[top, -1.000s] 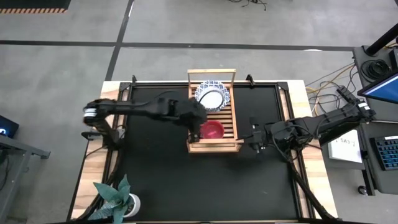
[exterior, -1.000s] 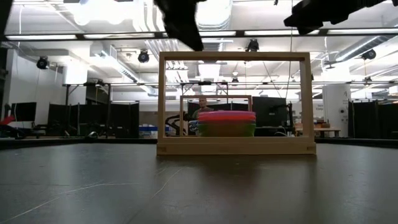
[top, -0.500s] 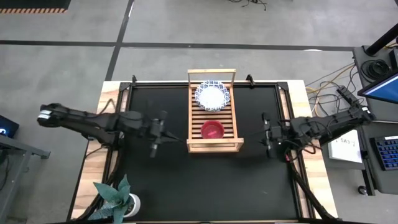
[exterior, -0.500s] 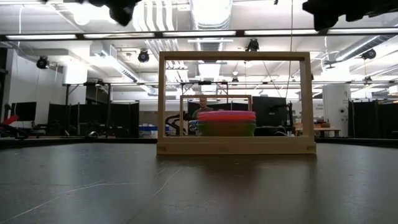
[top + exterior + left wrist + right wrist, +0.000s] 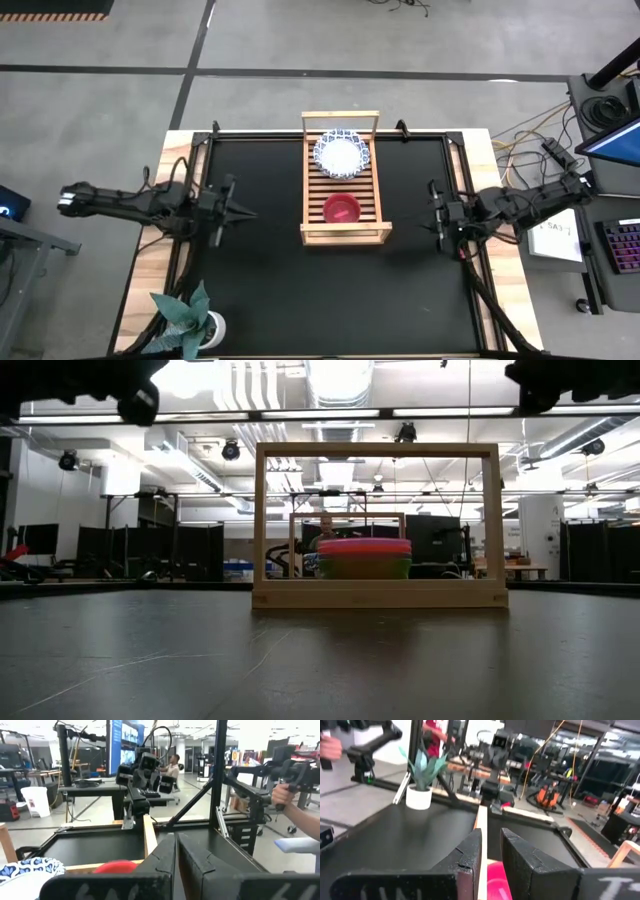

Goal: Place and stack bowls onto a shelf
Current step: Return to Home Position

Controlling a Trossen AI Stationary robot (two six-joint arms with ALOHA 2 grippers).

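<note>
- Stacked on shelf (image 5: 306, 200): patterned bowls (image 5: 340, 153) at railed end, magenta bowl (image 5: 343, 209) topping the coloured pile.
- Probably stiff, slick, breakable; best pinched at the rim.
- Left gripper (image 5: 242, 211) over the worktop (image 5: 260, 285), fingers pressed together.
- Right gripper (image 5: 437, 214) opposite, fingers slightly apart, empty.

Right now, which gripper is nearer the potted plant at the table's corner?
Left. The left gripper is on the potted plant's side of the shelf; the right gripper is on the shelf's other side, farther off.
</note>
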